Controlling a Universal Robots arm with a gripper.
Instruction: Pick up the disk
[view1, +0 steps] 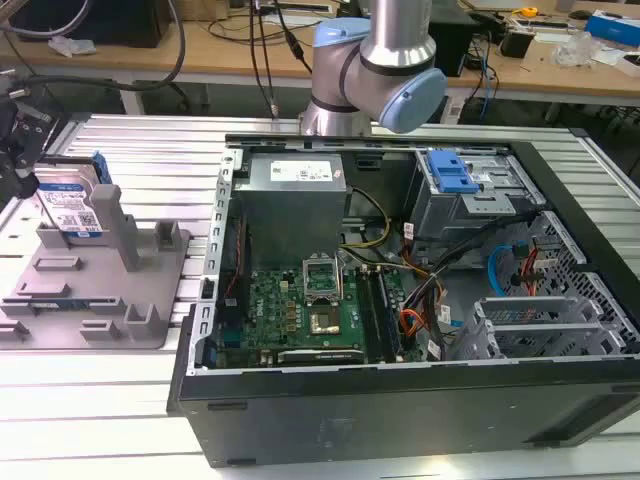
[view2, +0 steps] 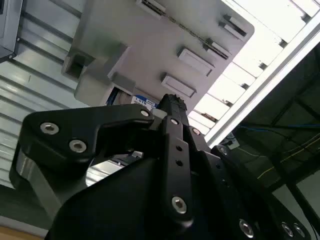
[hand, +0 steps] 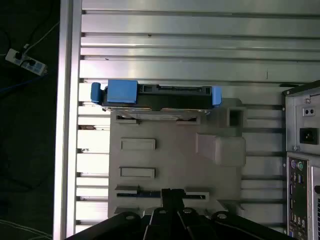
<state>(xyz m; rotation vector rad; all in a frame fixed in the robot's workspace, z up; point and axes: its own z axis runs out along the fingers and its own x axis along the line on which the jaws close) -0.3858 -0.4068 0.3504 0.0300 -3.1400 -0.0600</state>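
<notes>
Disk (view1: 72, 205) stands on edge in the grey fixture (view1: 100, 300), at 9 o'clock of the PC case (view1: 400, 425) in the exterior view. The label faces the camera, with a fixture post just beside it at 3 o'clock. In the first wrist view the disk (hand: 160, 97) is seen edge-on with blue rails at both ends, seated along one edge of the fixture (hand: 175, 160).

Gripper (hand: 166, 192) is over the opposite fixture edge, clear of the disk. Fingers are pressed together, nothing between them.

Arm (view1: 375, 60): its joint is at 12 o'clock of the case, and the links run out of frame.

Hidden:
- The second wrist view has the gripper (view2: 172, 100) and its linkage across the disk (view2: 145, 102), leaving a sliver of label.
- The disk's lower edge sits down in the fixture.
- Dark hardware (view1: 12, 150) at 9 o'clock of the exterior view is cut off; can't tell which part it is.
</notes>
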